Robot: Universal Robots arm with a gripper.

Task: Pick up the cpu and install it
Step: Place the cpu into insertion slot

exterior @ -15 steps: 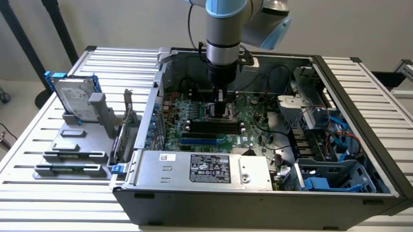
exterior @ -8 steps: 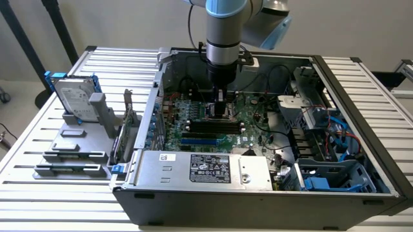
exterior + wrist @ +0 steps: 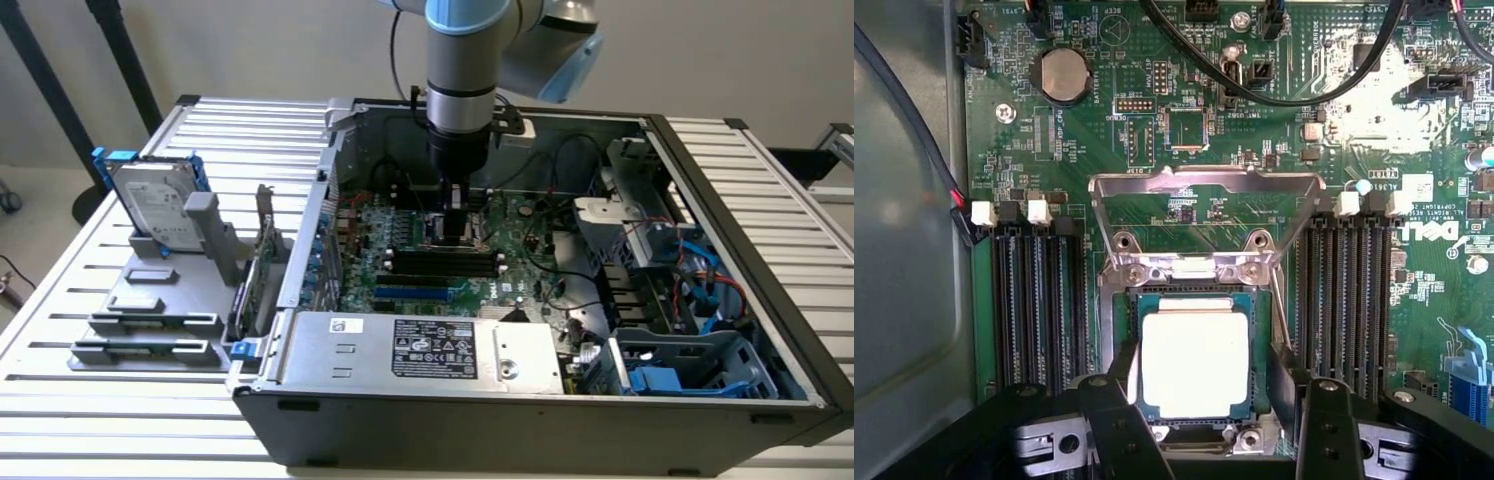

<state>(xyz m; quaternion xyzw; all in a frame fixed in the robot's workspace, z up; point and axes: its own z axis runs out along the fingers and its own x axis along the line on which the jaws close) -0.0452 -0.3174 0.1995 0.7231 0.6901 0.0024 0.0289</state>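
Observation:
The cpu [image 3: 1194, 362], a small square chip with a silver top and pale rim, lies flat in the motherboard socket [image 3: 1126, 330]. The socket's metal load plate [image 3: 1204, 215] stands flipped open beside it. My gripper [image 3: 1204, 395] is open and straddles the chip. One black finger [image 3: 1116, 400] sits at the chip's edge, and the other finger stands a little off the opposite edge. In the exterior view the gripper [image 3: 454, 232] points straight down, low over the green motherboard [image 3: 400, 225] inside the open computer case [image 3: 534, 420].
Black memory slots [image 3: 1034, 300] flank the socket on both sides. Black cables [image 3: 1284, 95] arc over the board. A silver power supply with a black label [image 3: 427, 350] fills the case front. A hard drive in a blue frame [image 3: 154, 205] stands on a grey rack [image 3: 147, 320] at the exterior view's left.

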